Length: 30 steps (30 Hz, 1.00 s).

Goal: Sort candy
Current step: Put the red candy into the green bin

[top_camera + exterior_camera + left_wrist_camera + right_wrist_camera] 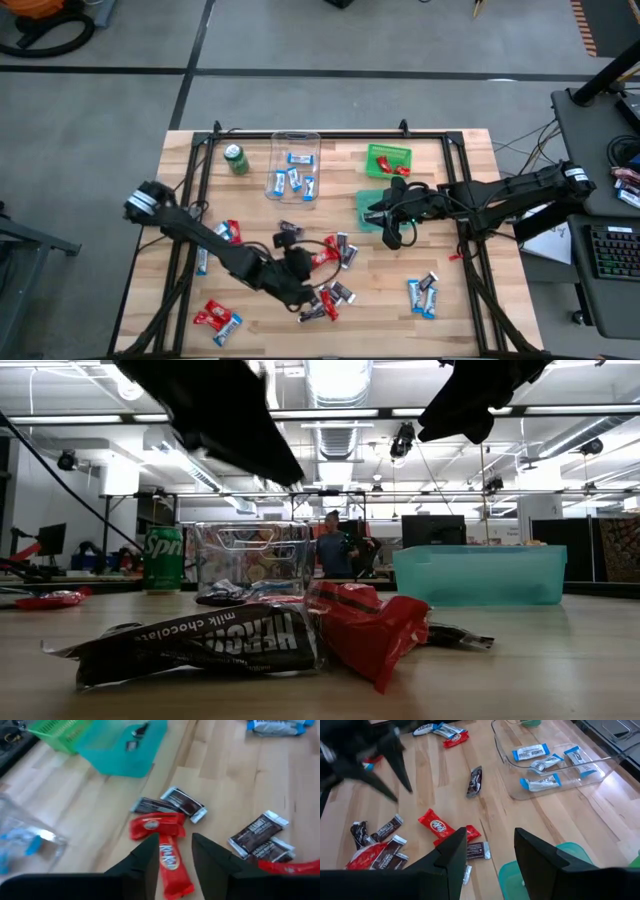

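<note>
The table [470, 200] is a light wooden top with a black frame along its edges. Two dark arms reach over it. The left gripper [174, 851] hangs over the middle of the near half with its fingers parted, a red bar [167, 852] lying on the wood between the tips; nothing is held. The right gripper [487, 845] hovers over the teal bin [372, 208], right of centre, fingers spread and empty.

Behind the teal bin sits a green basket [388, 160] with something red in it. To the left of that basket is a clear tray [296, 165] holding blue-and-white bars [297, 180]. A green can [236, 159] stands upright left of the tray, near the far left corner.

The loose candy is scattered over the near half. A mixed heap of red and black bars [330, 295] lies beside the left gripper. A single black bar [475, 782] lies apart, between the heap and the tray. Two blue bars [422, 295] lie at the near right. A red pair with one blue bar [217, 318] lies at the near left corner.
</note>
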Tool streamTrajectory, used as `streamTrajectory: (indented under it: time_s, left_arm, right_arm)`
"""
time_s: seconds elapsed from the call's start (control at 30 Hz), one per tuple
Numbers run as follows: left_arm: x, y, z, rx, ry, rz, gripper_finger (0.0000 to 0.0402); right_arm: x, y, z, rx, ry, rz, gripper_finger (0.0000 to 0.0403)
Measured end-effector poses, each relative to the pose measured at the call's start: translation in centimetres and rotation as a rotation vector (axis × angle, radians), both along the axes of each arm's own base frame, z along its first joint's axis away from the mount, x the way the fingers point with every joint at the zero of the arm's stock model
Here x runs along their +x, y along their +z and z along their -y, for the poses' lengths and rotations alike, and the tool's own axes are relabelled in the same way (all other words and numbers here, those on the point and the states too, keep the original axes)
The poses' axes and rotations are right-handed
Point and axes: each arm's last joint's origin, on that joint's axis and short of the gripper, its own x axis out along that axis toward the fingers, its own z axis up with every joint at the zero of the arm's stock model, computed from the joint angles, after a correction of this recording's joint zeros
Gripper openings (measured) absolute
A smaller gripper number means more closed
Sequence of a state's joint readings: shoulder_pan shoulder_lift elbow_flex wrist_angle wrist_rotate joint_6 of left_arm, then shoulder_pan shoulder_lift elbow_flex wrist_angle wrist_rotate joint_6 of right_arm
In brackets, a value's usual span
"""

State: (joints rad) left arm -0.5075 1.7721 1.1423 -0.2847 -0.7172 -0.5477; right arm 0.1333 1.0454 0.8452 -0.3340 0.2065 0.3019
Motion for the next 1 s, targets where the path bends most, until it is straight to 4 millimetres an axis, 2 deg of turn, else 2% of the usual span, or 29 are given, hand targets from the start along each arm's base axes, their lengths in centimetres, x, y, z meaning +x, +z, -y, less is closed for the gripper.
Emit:
streamTrajectory:
  time_s: [0.17,0.4,0.77,1.0]
  left_arm:
    - [1.6,-3.5,-0.4,0.038,0.045,-0.029,0.0157]
    - [2.3,-6.3,-1.2,0.103,0.1,-0.077,0.0212]
    - [2.1,-8.6,-1.1,0.053,0.047,-0.162,0.0211]
    - [1.1,-10.0,-1.5,0.006,0.045,-0.079,0.0195]
  right_arm:
    - [0.0,0.0,0.0,0.001,-0.001,-0.001,0.0153]
    - [0.0,-0.2,0.0,0.002,-0.001,-0.004,0.0153]
    - [-0.2,-1.2,0.0,0.013,-0.016,-0.031,0.0153]
    - [-0.4,-1.7,0.1,0.017,-0.021,-0.044,0.0153]
